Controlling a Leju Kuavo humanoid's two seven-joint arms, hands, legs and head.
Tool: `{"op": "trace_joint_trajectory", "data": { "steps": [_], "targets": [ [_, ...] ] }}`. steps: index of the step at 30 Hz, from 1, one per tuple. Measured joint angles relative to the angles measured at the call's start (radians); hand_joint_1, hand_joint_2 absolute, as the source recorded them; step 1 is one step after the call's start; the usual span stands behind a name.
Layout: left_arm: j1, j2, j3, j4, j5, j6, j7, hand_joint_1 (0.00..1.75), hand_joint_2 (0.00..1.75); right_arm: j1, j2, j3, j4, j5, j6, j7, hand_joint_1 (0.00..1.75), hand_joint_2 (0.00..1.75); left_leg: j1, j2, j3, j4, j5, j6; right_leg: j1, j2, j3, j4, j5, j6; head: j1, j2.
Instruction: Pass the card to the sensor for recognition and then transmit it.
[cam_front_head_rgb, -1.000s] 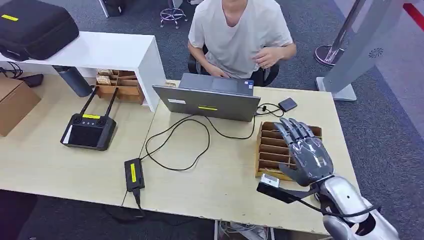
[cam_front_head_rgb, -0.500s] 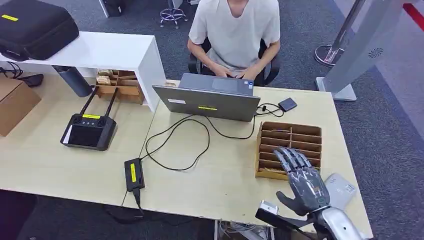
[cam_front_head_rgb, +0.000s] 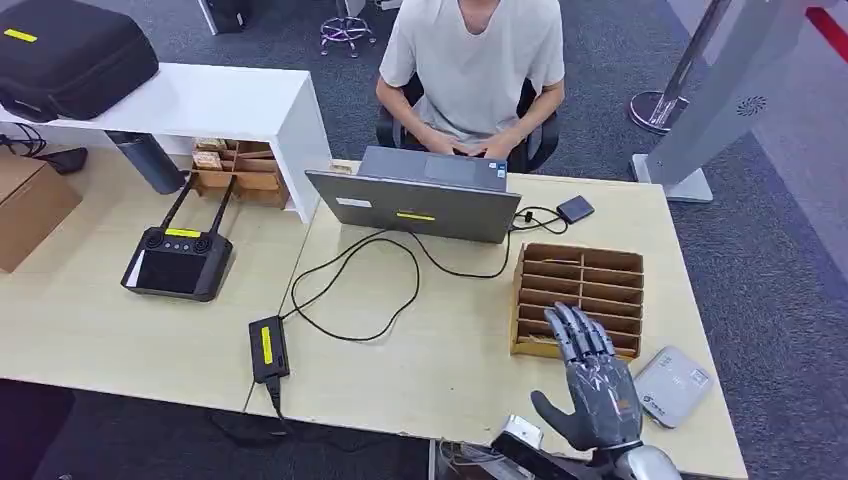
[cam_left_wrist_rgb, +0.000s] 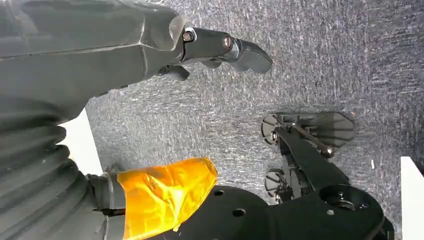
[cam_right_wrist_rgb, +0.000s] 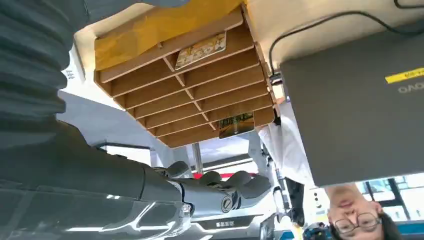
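Showing cards (cam_right_wrist_rgb: 202, 50) in rack (cam_right_wrist_rgb: 150, 107).

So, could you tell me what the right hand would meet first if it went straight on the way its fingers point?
Probably the wooden card rack: the right hand points at its near edge, fingers spread, though its height above the table is unclear.

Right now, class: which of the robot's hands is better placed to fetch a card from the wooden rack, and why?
The right hand. It hovers open beside the wooden rack, which holds cards. The left hand hangs down over the carpet, away from the table.
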Motion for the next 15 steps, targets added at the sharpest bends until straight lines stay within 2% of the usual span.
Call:
{"op": "trace_joint_trajectory", "data": {
  "steps": [9,15],
  "targets": [
    [-0.007,0.000,0.000,0.000,-0.003,0.000,0.003,0.00,1.75,0.000,0.067,-0.047,0.079,0.009,-0.039,0.001,0.00,1.75,0.000,0.000,0.000,0.000,0.000,0.000,0.000,0.000,0.000,0.000,0.000,0.000,0.000,0.000],
    [-0.019,0.000,-0.010,0.000,-0.003,-0.003,0.022,0.00,1.75,-0.049,0.114,-0.064,0.169,0.008,-0.050,-0.006,0.00,1.75,0.000,0.001,0.000,0.000,0.001,0.000,0.000,0.000,0.000,0.000,0.000,0.000,0.000,0.000]
  ]
}}
